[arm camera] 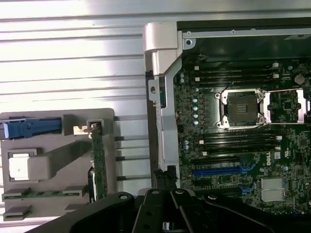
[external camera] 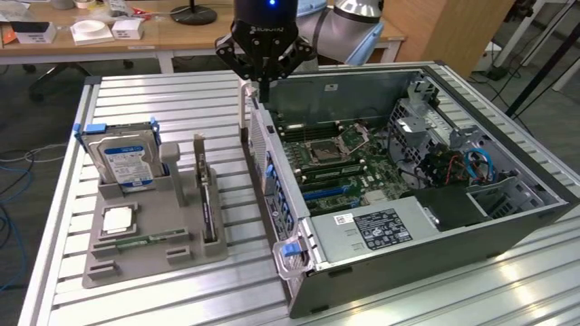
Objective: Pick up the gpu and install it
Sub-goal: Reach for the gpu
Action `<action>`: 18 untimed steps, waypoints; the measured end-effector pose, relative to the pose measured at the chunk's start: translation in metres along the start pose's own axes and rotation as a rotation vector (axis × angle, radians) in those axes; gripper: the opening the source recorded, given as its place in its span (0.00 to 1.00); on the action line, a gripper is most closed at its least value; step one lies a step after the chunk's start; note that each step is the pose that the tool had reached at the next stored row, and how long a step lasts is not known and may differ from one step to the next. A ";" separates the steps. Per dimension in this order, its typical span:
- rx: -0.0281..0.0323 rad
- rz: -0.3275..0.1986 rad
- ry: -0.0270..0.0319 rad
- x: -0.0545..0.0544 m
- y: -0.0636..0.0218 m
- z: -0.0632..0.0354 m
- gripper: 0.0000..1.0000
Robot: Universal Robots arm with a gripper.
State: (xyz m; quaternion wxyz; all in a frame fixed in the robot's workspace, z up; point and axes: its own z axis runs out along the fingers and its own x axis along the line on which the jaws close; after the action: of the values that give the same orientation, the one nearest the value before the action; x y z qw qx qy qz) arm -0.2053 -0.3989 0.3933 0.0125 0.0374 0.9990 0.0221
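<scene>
The gpu (external camera: 208, 200) is a thin green card standing on its edge in a slot of the grey holder tray (external camera: 195, 252), at the exterior view's left of the open computer case (external camera: 426, 238). In the wrist view the gpu (arm camera: 99, 162) shows as a narrow green strip on the same holder tray (arm camera: 58, 162). My gripper (external camera: 262, 83) hangs above the case's back corner, well behind the gpu, shut with nothing between its fingers. The black fingers (arm camera: 154, 211) point down over the case's side wall.
A hard drive (external camera: 127, 159) with a blue-white label stands upright at the holder's back. A memory stick (external camera: 145, 239) and a processor (external camera: 118, 221) lie on the holder. The motherboard (external camera: 331, 153) lies exposed with blue slots (arm camera: 221, 171). Wooden desks stand behind the slatted table (external camera: 163, 95).
</scene>
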 end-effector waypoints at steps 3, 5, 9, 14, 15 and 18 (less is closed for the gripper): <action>0.0000 0.000 -0.0001 0.004 -0.0003 -0.0001 0.11; 0.0000 0.000 0.0000 0.007 -0.0005 -0.0002 0.11; 0.0000 0.000 -0.0001 0.013 -0.0010 -0.0003 0.11; 0.0000 0.000 0.0000 0.021 -0.0015 -0.0006 0.11; 0.0000 0.000 -0.0001 0.022 -0.0016 -0.0006 0.11; 0.0000 0.000 0.0000 0.027 -0.0020 -0.0007 0.11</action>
State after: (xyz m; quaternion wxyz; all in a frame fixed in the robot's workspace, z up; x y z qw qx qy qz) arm -0.2321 -0.3989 0.3933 0.0125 0.0374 0.9990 0.0221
